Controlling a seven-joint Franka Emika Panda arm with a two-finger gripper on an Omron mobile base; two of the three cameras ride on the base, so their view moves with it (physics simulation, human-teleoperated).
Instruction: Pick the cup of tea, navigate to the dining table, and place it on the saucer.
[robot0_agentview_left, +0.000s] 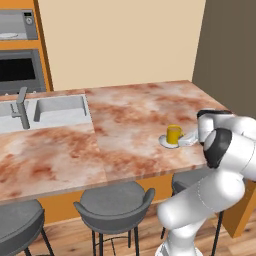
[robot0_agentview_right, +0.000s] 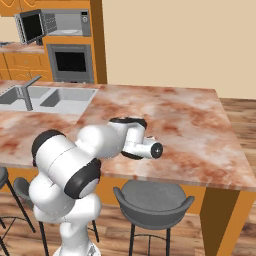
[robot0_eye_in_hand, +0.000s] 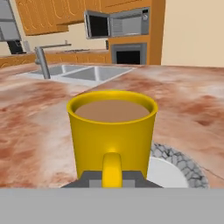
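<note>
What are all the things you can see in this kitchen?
cup of tea: one, yellow, brown tea inside, over the saucer near the table's right end
saucer: one, white-grey, under the cup
dining table: one, reddish-brown and cream marbled top, orange base
sink: one, grey, two basins, set in the top at left
tap: one, grey, between the basins
stools: several, grey, along the near edge
microwave: one, grey, door open
oven: one, grey, below the microwave
gripper: one, dark, shut on the cup's handle
</note>
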